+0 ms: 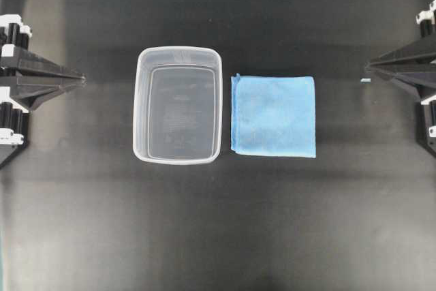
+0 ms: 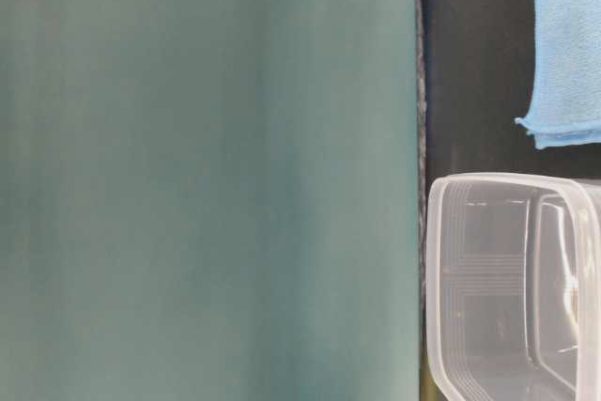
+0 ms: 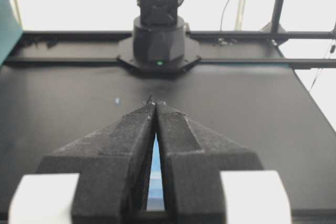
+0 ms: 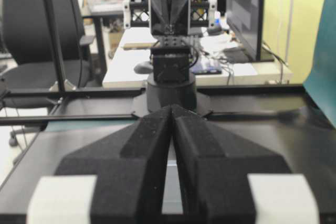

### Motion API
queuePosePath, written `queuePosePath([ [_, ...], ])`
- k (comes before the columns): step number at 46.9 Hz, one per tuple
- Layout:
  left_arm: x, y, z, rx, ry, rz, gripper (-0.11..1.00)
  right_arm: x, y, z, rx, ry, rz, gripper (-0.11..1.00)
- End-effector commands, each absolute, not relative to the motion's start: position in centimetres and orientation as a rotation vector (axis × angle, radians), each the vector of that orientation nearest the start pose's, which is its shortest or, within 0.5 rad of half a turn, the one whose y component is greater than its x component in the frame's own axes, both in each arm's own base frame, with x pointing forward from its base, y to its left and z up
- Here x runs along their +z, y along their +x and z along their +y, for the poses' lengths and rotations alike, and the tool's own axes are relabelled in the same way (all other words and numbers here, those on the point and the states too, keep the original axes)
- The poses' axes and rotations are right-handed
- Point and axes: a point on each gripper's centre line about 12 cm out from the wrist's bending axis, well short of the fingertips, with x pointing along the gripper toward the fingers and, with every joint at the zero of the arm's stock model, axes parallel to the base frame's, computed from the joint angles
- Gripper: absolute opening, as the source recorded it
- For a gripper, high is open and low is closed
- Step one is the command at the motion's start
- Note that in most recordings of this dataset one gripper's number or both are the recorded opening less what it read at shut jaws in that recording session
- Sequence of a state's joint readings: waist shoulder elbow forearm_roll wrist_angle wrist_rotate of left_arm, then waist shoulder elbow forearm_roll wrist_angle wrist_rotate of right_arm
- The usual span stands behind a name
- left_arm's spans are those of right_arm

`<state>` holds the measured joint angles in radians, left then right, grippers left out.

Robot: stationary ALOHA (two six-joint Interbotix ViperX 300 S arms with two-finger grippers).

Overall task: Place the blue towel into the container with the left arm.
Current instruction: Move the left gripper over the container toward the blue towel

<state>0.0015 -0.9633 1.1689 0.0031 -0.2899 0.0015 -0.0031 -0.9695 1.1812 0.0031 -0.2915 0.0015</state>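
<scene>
The blue towel [image 1: 274, 116] lies flat and folded square on the black table, just right of the container [image 1: 178, 104], a clear empty tub. Both also show in the table-level view, the towel [image 2: 568, 44] above the container [image 2: 507, 279]. My left gripper [image 1: 82, 78] is shut and empty at the left edge, well left of the container. My right gripper [image 1: 368, 67] is shut and empty at the right edge, right of the towel. In the left wrist view the fingers [image 3: 156, 103] meet at the tips, and a sliver of blue towel [image 3: 156, 156] shows through the slit behind them.
The black table [image 1: 218, 223] spreads around both objects. A teal wall panel [image 2: 207, 176] fills the left of the table-level view. The opposite arm bases stand at the table's far ends in the wrist views [image 3: 159, 40] [image 4: 170, 77].
</scene>
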Motion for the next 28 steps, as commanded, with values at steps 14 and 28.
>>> queuePosePath([
  [14, 33.6, 27.1, 0.2, 0.010, -0.006, 0.221, 0.00, 28.4, 19.0, 0.1, 0.002, 0.078, 0.025, 0.00],
  [28, 32.6, 34.2, 1.6, 0.056, -0.015, 0.477, 0.00, 27.1, 16.5, 0.0, -0.006, 0.099, 0.184, 0.00],
])
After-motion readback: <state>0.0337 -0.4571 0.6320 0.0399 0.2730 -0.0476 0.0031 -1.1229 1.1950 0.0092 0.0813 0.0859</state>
